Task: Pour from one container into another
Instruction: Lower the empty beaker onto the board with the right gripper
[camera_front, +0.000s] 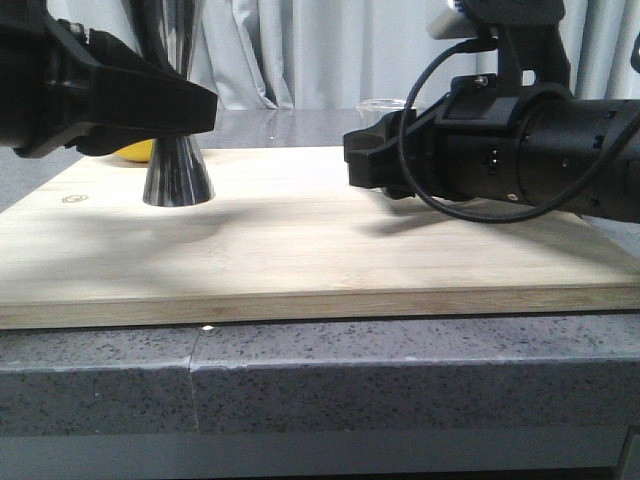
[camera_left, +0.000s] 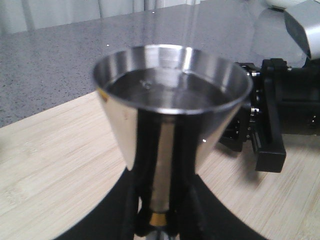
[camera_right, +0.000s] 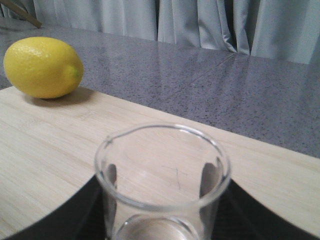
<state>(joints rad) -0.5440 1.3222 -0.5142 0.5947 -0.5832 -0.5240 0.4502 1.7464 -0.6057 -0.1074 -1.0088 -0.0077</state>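
Note:
The steel jigger (camera_front: 177, 178) is held up above the wooden board (camera_front: 300, 250) at the back left, and its top cup (camera_left: 172, 82) holds clear liquid. My left gripper (camera_front: 185, 108) is shut on its narrow waist, with the fingers (camera_left: 142, 175) either side of the gold band. The clear glass beaker (camera_right: 162, 170) sits upright between my right gripper's fingers (camera_right: 211, 177) and looks empty. In the front view only its rim (camera_front: 385, 104) shows behind my right gripper (camera_front: 365, 160), a little right of the jigger. Whether the beaker rests on the board I cannot tell.
A yellow lemon (camera_right: 42, 67) lies at the board's far left edge, behind the jigger (camera_front: 135, 151). Grey speckled counter (camera_front: 400, 380) surrounds the board, with curtains behind. The two arms face each other closely over the board.

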